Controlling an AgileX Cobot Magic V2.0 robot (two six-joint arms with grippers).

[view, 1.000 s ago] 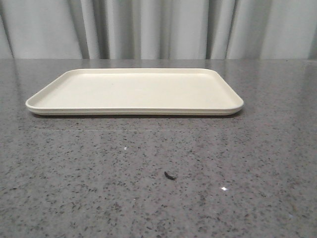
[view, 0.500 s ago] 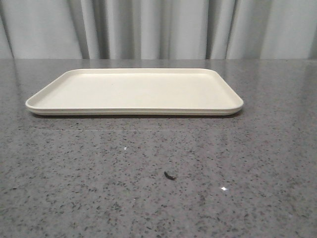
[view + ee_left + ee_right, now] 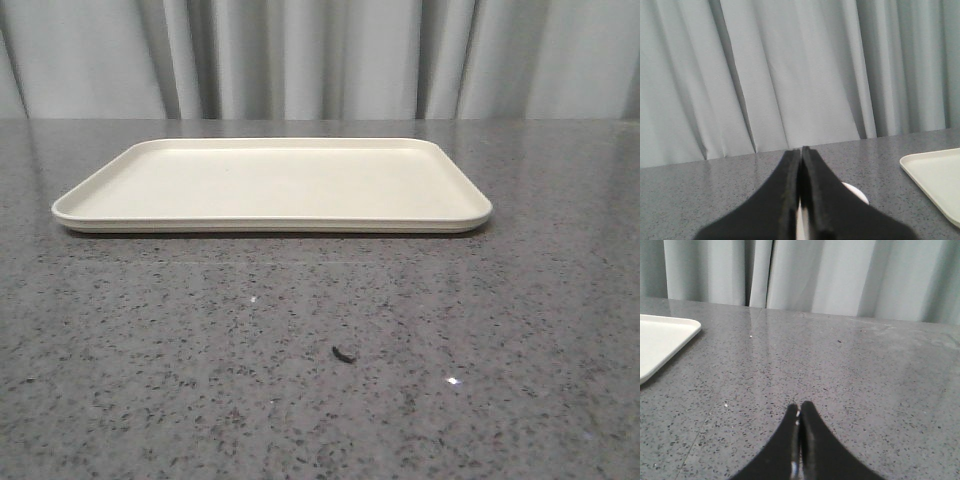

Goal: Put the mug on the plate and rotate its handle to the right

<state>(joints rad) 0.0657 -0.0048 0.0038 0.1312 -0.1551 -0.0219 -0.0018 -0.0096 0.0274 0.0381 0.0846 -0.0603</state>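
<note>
Grey speckled stone makes the table [image 3: 300,400], and pale pleated curtains [image 3: 320,60] hang behind it along the far edge.

On the left side, the left gripper [image 3: 800,150] is seen only in its wrist view. Its two black fingers [image 3: 785,200] are pressed together from base to tip, with nothing between them. Just behind the fingers a small white rounded shape [image 3: 856,192] shows on the table. It may be the rim of the mug, but it is mostly hidden, so I cannot say for sure. No handle or print is visible. In the same view one corner of the plate [image 3: 935,180] lies further along the table, apart from the white shape.

In the middle, the front view shows the cream plate [image 3: 270,185] lying flat on the far half of the table, its long side facing the camera, and its surface is bare. Nearer to the camera, a small dark speck [image 3: 344,353] lies on the stone, well apart from the plate. No arm appears in this view.

On the right side, the right gripper [image 3: 800,407] hangs low over bare table. Its fingers [image 3: 812,440] are also closed on each other and hold nothing. A corner of the plate [image 3: 665,340] shows at the edge of this view, well apart from the fingertips.
</note>
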